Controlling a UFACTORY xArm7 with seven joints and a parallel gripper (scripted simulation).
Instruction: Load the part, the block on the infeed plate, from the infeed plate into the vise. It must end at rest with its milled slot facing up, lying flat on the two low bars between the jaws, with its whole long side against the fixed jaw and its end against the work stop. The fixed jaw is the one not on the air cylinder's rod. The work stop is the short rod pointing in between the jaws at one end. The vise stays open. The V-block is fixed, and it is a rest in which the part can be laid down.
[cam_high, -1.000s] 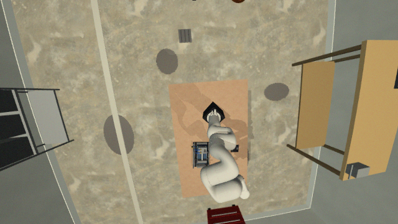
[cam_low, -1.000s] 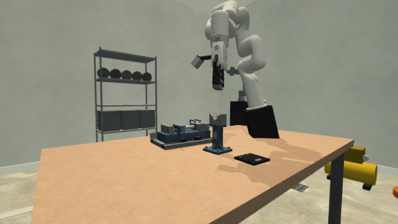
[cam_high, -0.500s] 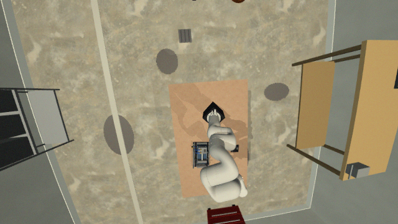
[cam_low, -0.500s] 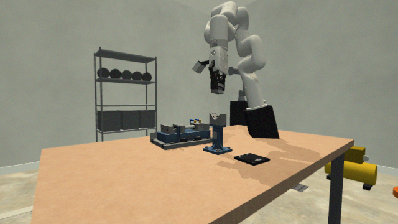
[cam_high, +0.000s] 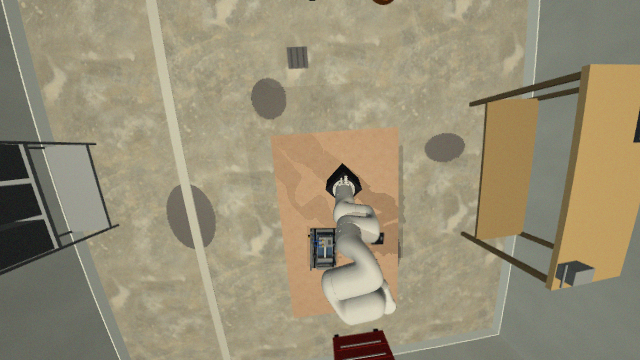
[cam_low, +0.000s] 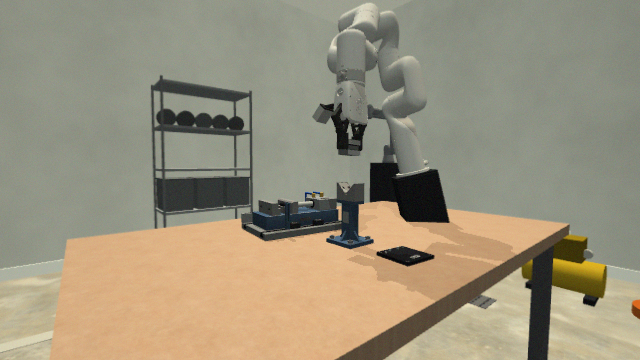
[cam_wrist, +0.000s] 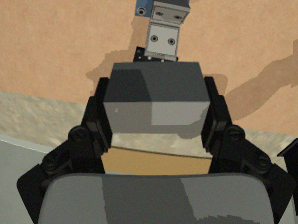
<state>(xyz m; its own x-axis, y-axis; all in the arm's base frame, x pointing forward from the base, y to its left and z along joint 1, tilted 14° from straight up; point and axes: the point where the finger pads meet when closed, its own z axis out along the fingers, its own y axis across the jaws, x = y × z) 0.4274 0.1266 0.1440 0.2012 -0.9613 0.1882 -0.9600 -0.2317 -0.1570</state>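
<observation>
Claw (cam_low: 349, 148) was clamped on the block (cam_wrist: 154, 103), high above the V-block (cam_low: 350, 192) just below it; best lowered straight and slow, block centred over the notch before release.

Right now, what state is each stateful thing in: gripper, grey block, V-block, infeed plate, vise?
Black-fingered gripper: shut on the block, high over the V-block.
Grey metal block: held in the air.
Grey V-block on blue post: holds nothing.
Flat black infeed plate: bare.
Blue vise: no part seen between jaws.
</observation>
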